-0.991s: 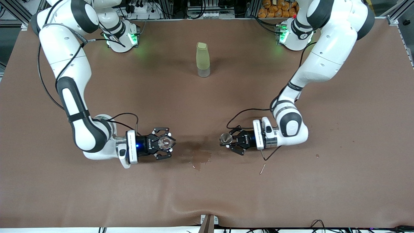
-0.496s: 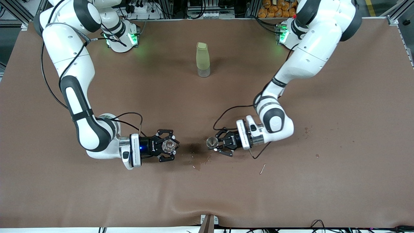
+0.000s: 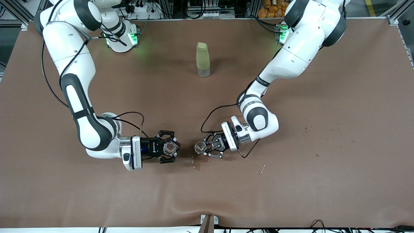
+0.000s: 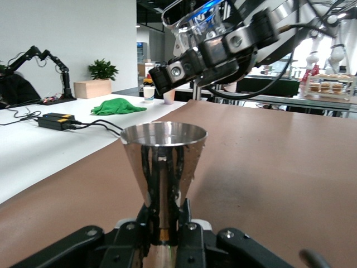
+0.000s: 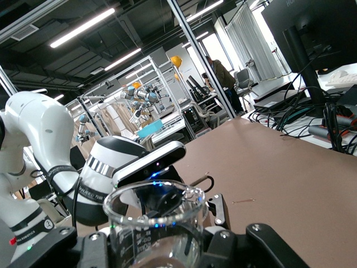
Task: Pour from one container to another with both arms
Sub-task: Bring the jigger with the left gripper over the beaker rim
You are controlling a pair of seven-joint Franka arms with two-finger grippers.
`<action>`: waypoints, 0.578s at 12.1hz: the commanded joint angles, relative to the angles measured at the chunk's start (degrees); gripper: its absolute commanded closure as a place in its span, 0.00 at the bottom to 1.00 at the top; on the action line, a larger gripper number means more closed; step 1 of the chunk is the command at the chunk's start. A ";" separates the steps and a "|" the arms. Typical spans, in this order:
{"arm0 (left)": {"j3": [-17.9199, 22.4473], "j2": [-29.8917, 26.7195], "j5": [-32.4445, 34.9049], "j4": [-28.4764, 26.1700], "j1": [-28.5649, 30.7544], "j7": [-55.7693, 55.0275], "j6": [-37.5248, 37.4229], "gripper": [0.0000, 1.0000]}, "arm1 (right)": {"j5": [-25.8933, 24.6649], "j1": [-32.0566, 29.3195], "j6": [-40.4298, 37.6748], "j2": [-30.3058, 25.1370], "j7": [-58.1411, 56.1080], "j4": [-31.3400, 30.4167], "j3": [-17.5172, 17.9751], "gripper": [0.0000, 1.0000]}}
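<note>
Lying nearest the front camera on the brown desk (image 3: pixel 291 194) is a small pale stick (image 3: pixel 262 168), and a dark wet stain (image 3: pixel 198 161) is spreading a little farther off, between the two grippers. Hovering well above the desk, the right gripper (image 3: pixel 170 148) is clamping its jaws on a clear glass beaker (image 3: pixel 169 148), held upright. Facing it over the stain, the left gripper (image 3: pixel 204 148) is gripping a shiny metal cone cup (image 3: pixel 200 148) by its narrow base, mouth up. Standing farthest, between the arm bases, is a tall pale green bottle (image 3: pixel 202 60).
</note>
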 commanded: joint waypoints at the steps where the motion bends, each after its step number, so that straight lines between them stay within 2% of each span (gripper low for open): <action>1: 1.35 1.42 -2.73 3.75 -2.25 -0.83 3.11 1.00 | 2.06 0.75 1.51 -0.95 3.68 -0.34 1.45 1.00; 7: 2.40 2.12 -6.95 5.69 -5.07 -2.42 6.37 1.00 | 2.15 0.13 0.29 -0.95 13.95 -0.43 5.49 1.00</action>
